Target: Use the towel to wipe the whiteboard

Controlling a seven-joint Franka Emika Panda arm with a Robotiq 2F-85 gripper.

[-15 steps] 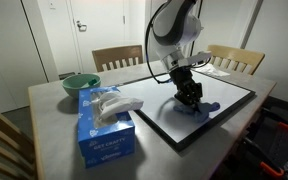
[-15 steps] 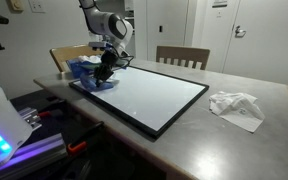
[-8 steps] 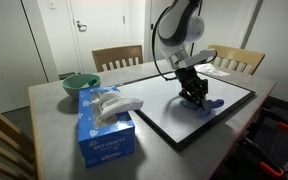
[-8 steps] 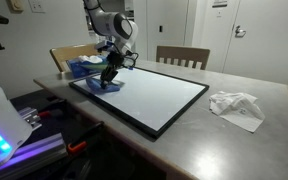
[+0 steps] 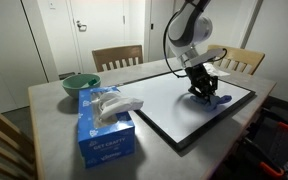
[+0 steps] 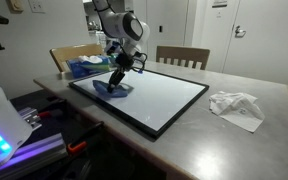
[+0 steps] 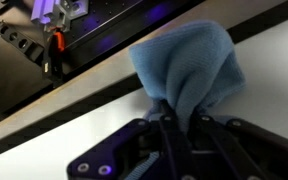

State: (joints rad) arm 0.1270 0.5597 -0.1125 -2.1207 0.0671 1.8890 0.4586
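Observation:
The whiteboard (image 5: 174, 105) (image 6: 154, 95) (image 7: 74, 125) lies flat on the table, white with a thin black frame. A small blue towel (image 5: 216, 99) (image 6: 114, 89) (image 7: 189, 70) is pressed onto the board near one edge. My gripper (image 5: 202, 92) (image 6: 117, 80) (image 7: 179, 122) points down at the board and is shut on the towel, its dark fingers pinching a bunched fold. The cloth spreads out on the board past the fingertips. In the wrist view the towel lies close to the board's black frame.
A blue tissue box (image 5: 104, 130) with a white tissue sticking out stands by a green bowl (image 5: 80, 85). A crumpled white tissue (image 6: 236, 106) lies on the table beyond the board. Wooden chairs (image 5: 117, 57) (image 6: 182, 56) stand around the table. The crumpled tissue sits at the far corner.
My gripper has slid the towel along the whiteboard's edge, to the right in both exterior views. The grip stayed shut on the towel.

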